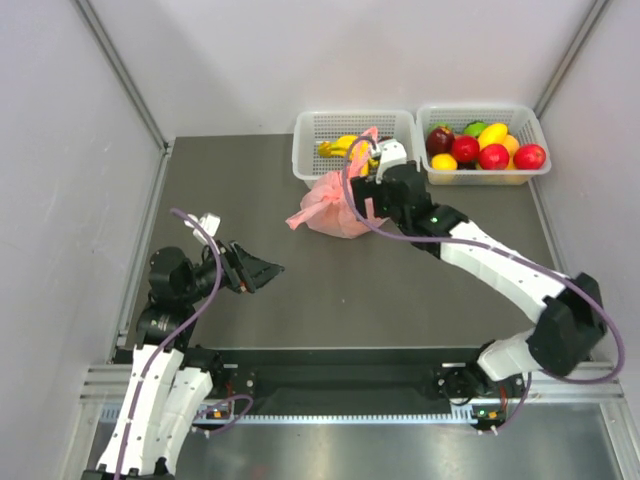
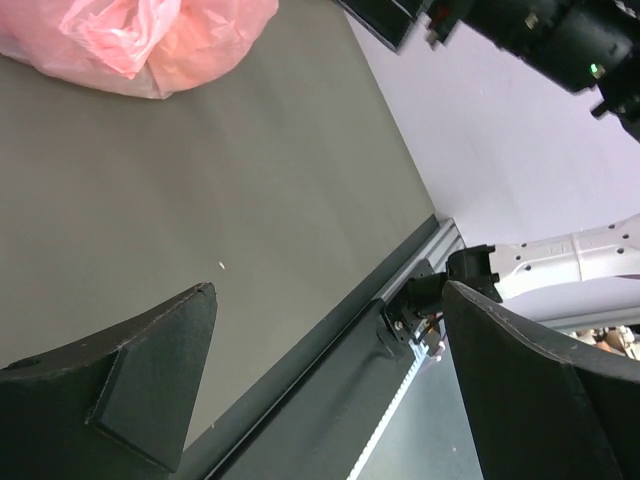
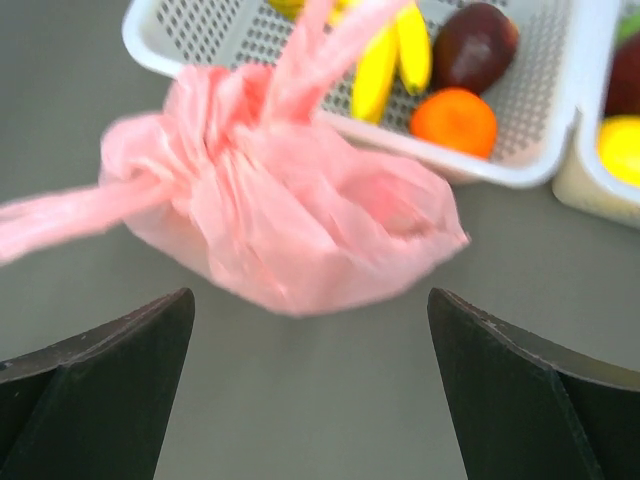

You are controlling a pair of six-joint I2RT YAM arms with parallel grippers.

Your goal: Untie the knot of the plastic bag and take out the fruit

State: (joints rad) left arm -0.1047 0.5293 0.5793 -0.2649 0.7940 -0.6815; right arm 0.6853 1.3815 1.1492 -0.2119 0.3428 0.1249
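The pink plastic bag (image 1: 328, 207) lies crumpled on the dark table in front of the left basket. In the right wrist view the bag (image 3: 300, 220) fills the middle. Its knot (image 3: 222, 115) is a bunch at the upper left, with one handle loop (image 3: 60, 225) trailing left and another (image 3: 325, 35) running up over the basket rim. No fruit shows through the bag. My right gripper (image 1: 362, 200) (image 3: 310, 300) is open and empty, just short of the bag. My left gripper (image 1: 268, 268) (image 2: 328, 290) is open and empty, far to the bag's near left.
The left white basket (image 1: 310, 160) holds yellow bananas (image 3: 385, 55), a dark purple fruit (image 3: 475, 45) and an orange fruit (image 3: 453, 120). The right basket (image 1: 535, 170) holds several red, yellow and green fruits. Grey walls stand on both sides.
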